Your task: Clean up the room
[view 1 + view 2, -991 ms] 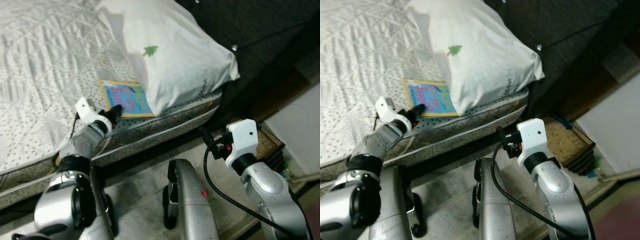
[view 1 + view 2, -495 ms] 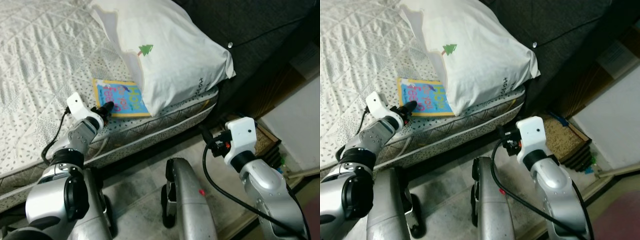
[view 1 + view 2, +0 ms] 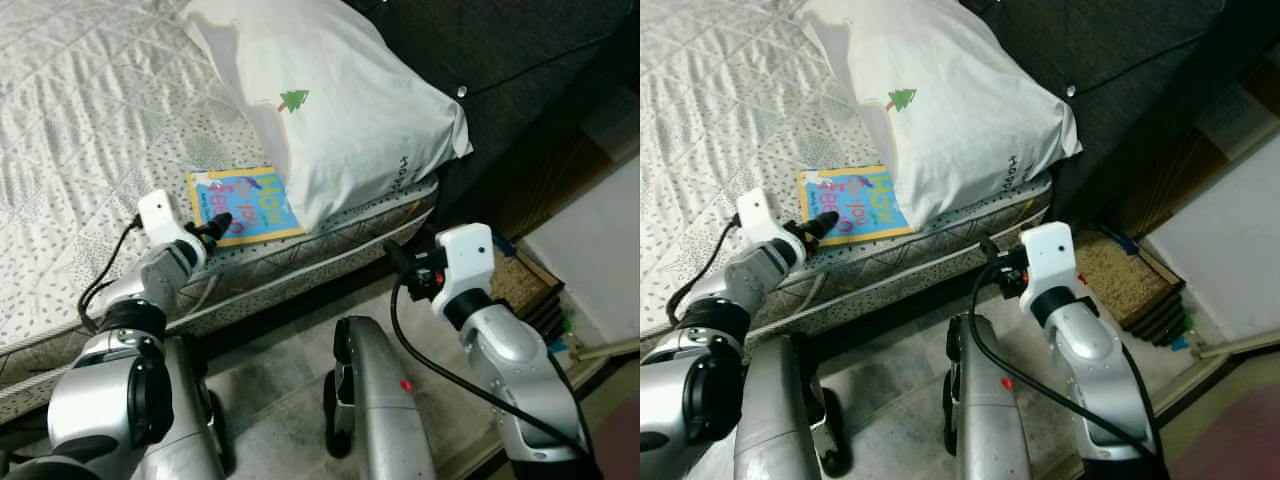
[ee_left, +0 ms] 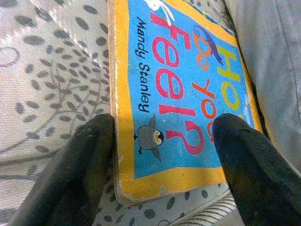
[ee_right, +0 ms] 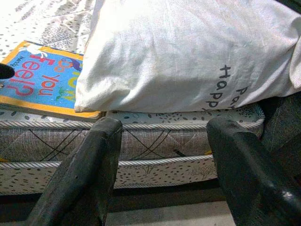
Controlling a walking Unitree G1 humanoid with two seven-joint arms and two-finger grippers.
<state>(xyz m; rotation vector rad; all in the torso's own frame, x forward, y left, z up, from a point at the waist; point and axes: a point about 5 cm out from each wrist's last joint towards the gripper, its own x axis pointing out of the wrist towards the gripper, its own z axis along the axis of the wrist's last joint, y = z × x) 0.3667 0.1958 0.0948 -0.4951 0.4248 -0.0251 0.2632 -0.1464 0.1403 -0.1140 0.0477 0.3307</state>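
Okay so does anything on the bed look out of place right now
Yes: a children's book lies on the mattress near its edge, one side tucked under the white pillow. The open left pincer straddles its near corner, not yet gripping.

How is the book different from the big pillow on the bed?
The book is flat, thin and stiff; the pillow is puffy and soft-looking. The book is bright blue with a yellow border and big colourful letters; the pillow is white with a tiny green tree. The book is much smaller, and one edge tucks under the pillow. Both lie on the bed near its edge.
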